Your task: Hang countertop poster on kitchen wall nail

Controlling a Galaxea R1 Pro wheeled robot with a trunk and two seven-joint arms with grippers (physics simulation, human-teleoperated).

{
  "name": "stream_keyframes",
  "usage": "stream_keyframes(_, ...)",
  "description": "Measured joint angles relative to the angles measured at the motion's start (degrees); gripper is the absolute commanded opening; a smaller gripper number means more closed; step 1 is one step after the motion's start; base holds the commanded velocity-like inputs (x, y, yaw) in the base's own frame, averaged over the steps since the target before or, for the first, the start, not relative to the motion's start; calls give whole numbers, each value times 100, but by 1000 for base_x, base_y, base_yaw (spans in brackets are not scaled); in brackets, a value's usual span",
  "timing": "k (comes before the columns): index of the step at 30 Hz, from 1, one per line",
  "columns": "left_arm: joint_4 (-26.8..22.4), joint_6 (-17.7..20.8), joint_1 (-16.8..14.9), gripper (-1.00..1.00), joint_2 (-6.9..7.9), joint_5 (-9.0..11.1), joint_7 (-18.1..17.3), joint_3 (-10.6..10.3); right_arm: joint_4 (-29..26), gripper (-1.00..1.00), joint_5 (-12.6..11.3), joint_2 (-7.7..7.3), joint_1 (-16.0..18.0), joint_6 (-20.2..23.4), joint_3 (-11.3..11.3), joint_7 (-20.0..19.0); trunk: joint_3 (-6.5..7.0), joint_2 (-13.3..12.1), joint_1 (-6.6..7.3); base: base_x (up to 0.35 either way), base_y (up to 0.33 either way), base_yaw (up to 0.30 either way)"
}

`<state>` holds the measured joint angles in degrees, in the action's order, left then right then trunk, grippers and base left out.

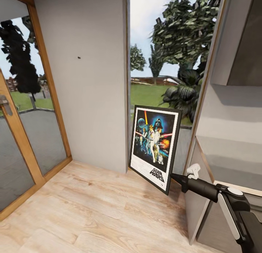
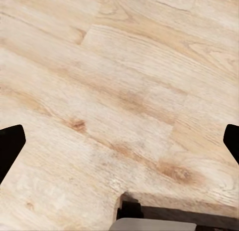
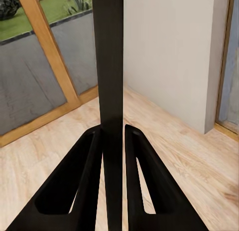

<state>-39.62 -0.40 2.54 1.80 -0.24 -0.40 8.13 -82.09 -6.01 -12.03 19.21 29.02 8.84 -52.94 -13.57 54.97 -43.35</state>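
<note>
We have the poster (image 1: 154, 146) off the bench, clenched edge-on between our right fingers (image 3: 113, 156), left fingers (image 2: 10, 146) spread and empty, with the nail (image 1: 79, 58) ahead still bare.

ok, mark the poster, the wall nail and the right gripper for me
poster (image 1: 154, 145): head view, on the dark artwork.
wall nail (image 1: 79, 58): head view, on the stud's dot.
right gripper (image 3: 113, 141): right wrist view, between its fingertips, at the poster's clamped edge.
</note>
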Motion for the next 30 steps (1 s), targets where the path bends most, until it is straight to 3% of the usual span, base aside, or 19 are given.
stream_keyframes(30, 5, 7, 0, 100, -2, 0, 0, -1, 0, -100, 7, 0, 0, 0, 0, 1, 540, -1205, 660, 0, 0, 0)
